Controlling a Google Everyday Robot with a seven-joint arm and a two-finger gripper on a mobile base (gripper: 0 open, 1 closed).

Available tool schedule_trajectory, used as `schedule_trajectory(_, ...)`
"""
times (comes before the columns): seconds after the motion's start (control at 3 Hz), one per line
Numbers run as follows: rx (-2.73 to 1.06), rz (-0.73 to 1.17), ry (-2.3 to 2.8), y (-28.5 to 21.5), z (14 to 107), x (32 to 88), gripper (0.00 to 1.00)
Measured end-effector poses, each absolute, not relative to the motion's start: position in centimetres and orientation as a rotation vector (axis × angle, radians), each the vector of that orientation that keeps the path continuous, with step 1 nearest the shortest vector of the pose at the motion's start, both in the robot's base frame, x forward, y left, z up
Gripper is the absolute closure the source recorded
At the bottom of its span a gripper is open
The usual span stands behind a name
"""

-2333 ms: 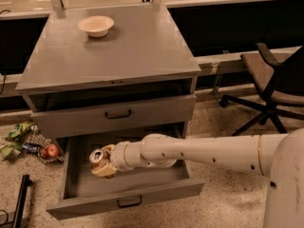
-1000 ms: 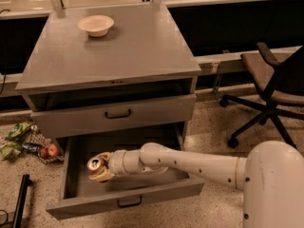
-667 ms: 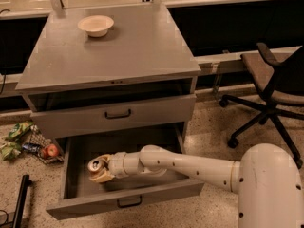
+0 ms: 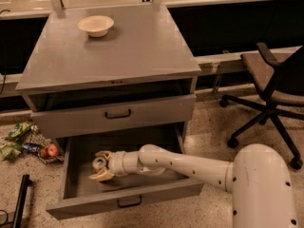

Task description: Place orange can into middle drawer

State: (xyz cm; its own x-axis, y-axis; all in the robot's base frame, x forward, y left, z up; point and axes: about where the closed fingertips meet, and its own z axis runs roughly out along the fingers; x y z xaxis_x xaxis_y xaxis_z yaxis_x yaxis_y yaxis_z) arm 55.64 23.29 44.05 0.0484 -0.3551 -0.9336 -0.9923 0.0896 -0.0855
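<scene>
The gripper (image 4: pixel 101 166) sits low inside the open middle drawer (image 4: pixel 156 194), jaws clamped on the orange can (image 4: pixel 99 163) between them, so placing looks nearly done; next, I reckon, they spread and the arm (image 4: pixel 190 167) lifts clear.

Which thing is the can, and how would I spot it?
Find the grey cabinet, then its lowest drawer, the one pulled wide open. Inside at the left, the robot's gripper is closed around the can. It is small with a round silver top, unlike the wide cream bowl up on the cabinet.
</scene>
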Motion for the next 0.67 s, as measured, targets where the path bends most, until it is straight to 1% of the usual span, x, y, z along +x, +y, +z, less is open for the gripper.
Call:
schedule_trajectory(0.33,-1.423,0.899,1.449,23.2,43.2,56.5,0.00)
schedule_trajectory(0.67,-1.426,0.883,1.450,22.3,42.8,57.7,0.00)
